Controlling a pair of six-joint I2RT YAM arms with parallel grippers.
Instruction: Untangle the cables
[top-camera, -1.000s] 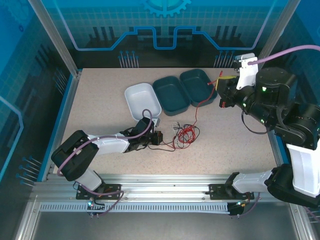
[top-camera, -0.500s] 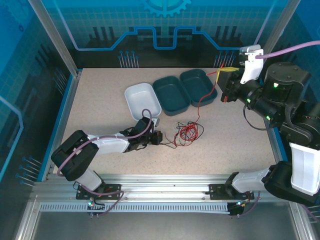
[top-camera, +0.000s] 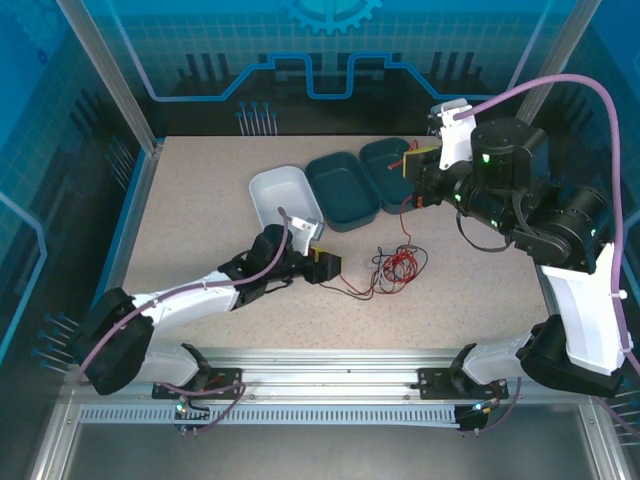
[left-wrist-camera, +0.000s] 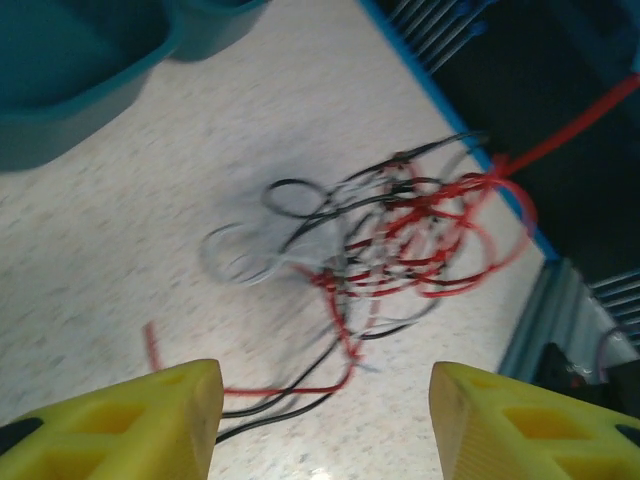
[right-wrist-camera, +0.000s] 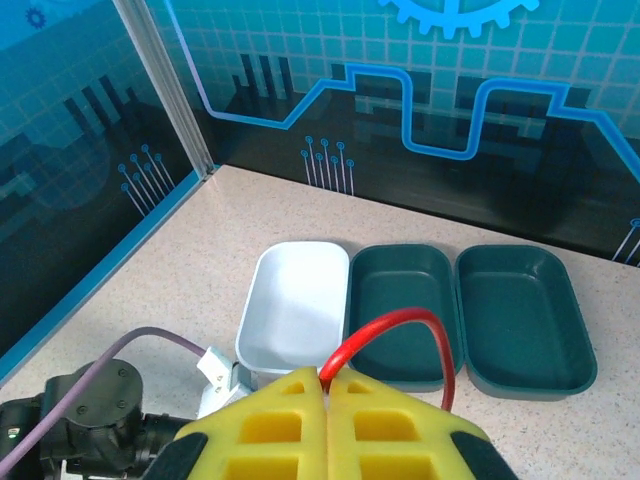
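Top external view is showing the left claw (top-camera: 325, 266) lying low over the table (top-camera: 200, 220), its yellow fingers (left-wrist-camera: 170, 415) standing wide apart and gripping nothing. The cables (top-camera: 395, 268) are lying in a loose tangle on the table just ahead of that claw. In the left wrist view, red, black and whitish-grey strands are crossing one another beyond the parted fingertips. The right claw (top-camera: 415, 160) is hanging above the table, pinched closed on the red cable (top-camera: 405, 225), which is running down from it to the tangle. In the right wrist view that cable is arching out from between the closed fingers. A white tray (right-wrist-camera: 297, 300) and two teal trays (right-wrist-camera: 525, 315) are sitting beyond that claw.
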